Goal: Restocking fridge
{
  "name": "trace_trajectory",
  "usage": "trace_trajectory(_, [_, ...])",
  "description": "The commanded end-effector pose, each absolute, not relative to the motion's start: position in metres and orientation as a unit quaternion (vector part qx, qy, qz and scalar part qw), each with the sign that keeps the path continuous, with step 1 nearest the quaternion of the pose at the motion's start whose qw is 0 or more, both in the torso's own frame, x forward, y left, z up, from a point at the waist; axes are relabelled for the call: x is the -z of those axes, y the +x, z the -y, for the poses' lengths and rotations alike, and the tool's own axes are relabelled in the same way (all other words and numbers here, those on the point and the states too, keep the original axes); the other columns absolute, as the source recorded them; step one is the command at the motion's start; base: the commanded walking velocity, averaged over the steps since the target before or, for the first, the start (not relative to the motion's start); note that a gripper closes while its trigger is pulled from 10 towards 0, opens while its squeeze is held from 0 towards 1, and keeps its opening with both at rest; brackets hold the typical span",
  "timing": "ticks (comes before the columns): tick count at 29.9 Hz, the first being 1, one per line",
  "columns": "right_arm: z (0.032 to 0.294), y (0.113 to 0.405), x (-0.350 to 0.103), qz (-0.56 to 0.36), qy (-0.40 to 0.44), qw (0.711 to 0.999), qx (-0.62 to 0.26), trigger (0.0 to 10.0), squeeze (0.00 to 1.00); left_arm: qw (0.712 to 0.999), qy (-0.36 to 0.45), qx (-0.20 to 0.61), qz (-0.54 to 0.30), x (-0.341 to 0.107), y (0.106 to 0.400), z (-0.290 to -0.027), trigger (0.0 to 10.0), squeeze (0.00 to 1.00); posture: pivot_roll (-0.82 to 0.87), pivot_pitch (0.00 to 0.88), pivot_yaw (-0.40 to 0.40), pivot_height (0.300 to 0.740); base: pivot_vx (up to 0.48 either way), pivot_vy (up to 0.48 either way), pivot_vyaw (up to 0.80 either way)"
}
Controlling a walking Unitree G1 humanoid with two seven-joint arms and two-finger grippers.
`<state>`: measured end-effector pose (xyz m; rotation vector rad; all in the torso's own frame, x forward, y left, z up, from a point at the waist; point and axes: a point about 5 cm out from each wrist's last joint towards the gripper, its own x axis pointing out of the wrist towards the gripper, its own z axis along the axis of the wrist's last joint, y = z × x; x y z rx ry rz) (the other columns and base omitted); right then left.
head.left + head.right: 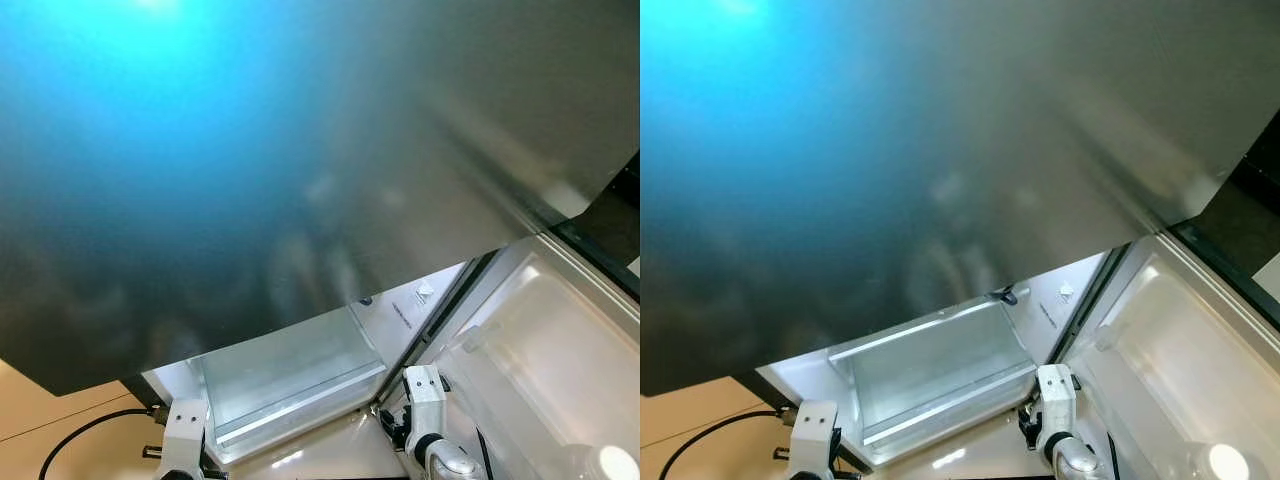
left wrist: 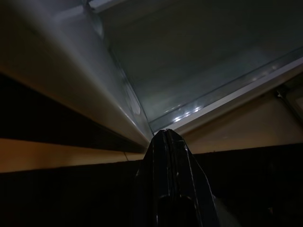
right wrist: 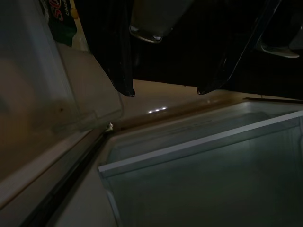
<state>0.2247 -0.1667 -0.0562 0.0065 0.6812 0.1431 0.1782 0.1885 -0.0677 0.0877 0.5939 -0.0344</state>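
1. Looking up close at a big dark fridge door (image 1: 300,170) with a blue glare across it; takes up most of both eye views, blurry.
2. Below it, an open fridge compartment with a glass shelf, long axis running left to right across the robot's front, slightly tilted up to the right.
3. Off to the right, a second open door with a clear door bin (image 1: 540,370) and something round and white (image 1: 617,463) low in it, too blurry to name.
4. Left wrist view: left gripper (image 2: 166,142) with fingers pressed together, tip pointing at the shelf's front corner, just short of it. Eye views don't give that detail, just the white wrist (image 1: 183,440).
5. Right wrist view: right gripper (image 3: 165,92) with fingers spread, holding nothing, hanging above the shelf's white rim (image 3: 199,144). Also a green packet (image 3: 60,21) behind the clear bin wall there.
6. Black cable (image 1: 80,435) plugged into the left wrist, above the tan floor at lower left.
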Motion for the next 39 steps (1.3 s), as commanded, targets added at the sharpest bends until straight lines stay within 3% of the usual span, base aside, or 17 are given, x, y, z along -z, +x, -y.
trace_trajectory(1, [0.1722,0.2167,0.0615,-0.351,0.003,0.935,-0.060,10.0,0.00,0.951,0.037,0.015,-0.306,0.0713,0.1733,-0.1873,10.0,0.00,-0.11,0.061,-0.026,0.740,0.000,0.000,0.00])
trace_trajectory(18, [0.1774,0.2146,0.0628,-0.358,-0.007,0.932,-0.048,10.0,0.00,0.946,0.031,0.004,-0.323,0.0743,0.1716,-0.1895,10.0,0.00,-0.12,0.004,-0.025,0.740,0.000,0.000,0.00])
trace_trajectory(39, [0.1762,0.2093,0.0661,-0.363,-0.001,0.931,-0.041,10.0,0.00,0.947,0.027,0.010,-0.319,0.0737,0.1724,-0.1867,10.0,0.00,-0.12,0.067,-0.024,0.740,0.000,0.000,0.00])
